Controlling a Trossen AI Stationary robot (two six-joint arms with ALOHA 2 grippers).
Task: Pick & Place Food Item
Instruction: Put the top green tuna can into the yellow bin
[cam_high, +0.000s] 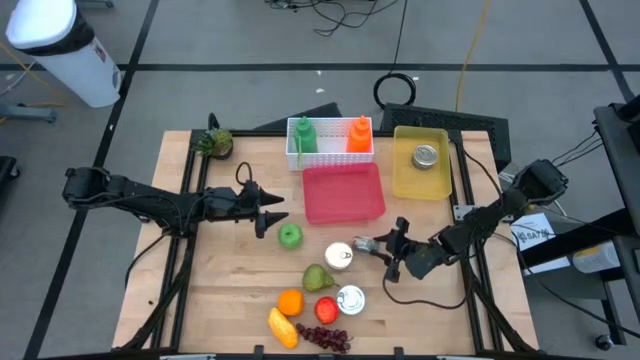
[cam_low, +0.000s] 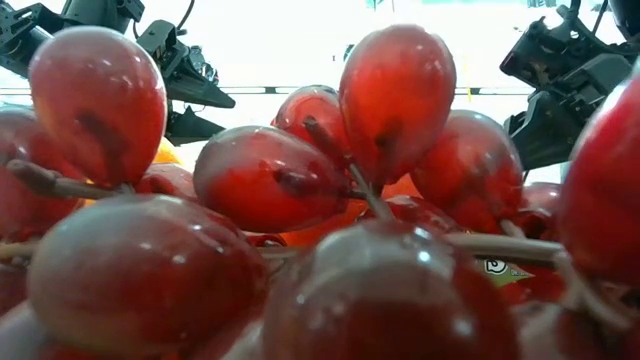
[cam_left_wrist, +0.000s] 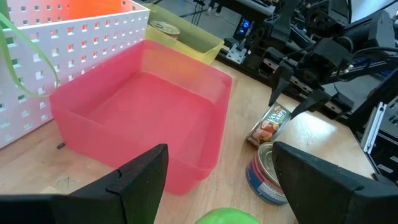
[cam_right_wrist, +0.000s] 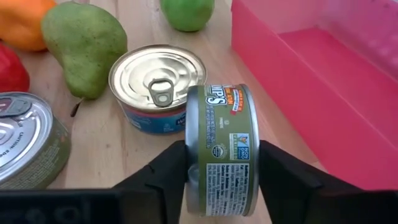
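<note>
bare wood lies between the pink tray (cam_high: 343, 193) and the blue-labelled can (cam_high: 339, 256), green apple (cam_high: 290, 236) flanking.

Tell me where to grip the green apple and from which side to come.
Grip the green apple across its widest middle, coming straight down from above. It is round and sits alone on the table, with the left hand open just beside it.

Colours on the pale wooden table (cam_high: 220, 290)

A pink-red tray (cam_high: 343, 193), a yellow tray (cam_high: 420, 182) and a white perforated basket (cam_high: 330, 141) with green and orange bottles are seen. A green apple (cam_high: 290, 236), green pear (cam_high: 318, 277), orange (cam_high: 290, 301) and dark red grapes (cam_high: 325, 338) are shown; the can (cam_right_wrist: 221, 149) is silver with a green label.
</note>
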